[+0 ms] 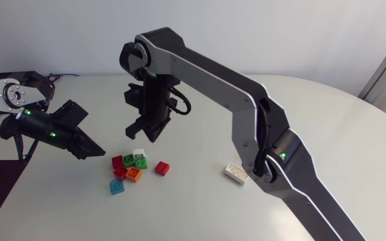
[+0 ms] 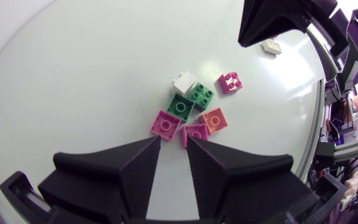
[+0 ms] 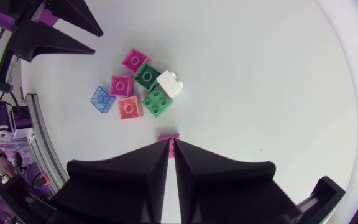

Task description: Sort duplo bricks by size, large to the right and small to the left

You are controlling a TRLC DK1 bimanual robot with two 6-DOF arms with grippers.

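Several small duplo bricks lie clustered mid-table: red (image 1: 117, 161), green (image 1: 141, 163), white (image 1: 139, 154), orange (image 1: 134, 175) and clear blue (image 1: 116, 186). One red brick (image 1: 161, 168) sits slightly apart to their right. A large white brick (image 1: 236, 173) lies further right. My left gripper (image 1: 89, 148) hovers left of the cluster, its fingers a narrow gap apart around nothing (image 2: 174, 142), with two pink bricks (image 2: 166, 124) just ahead of the tips. My right gripper (image 1: 143, 130) hangs above the cluster, shut and empty (image 3: 171, 146). The lone red brick (image 3: 168, 137) peeks out past its tips.
My right arm (image 1: 246, 100) arches across the table from the lower right, over the large white brick. The bare table surface (image 1: 327, 127) stretches to the right and behind the cluster.
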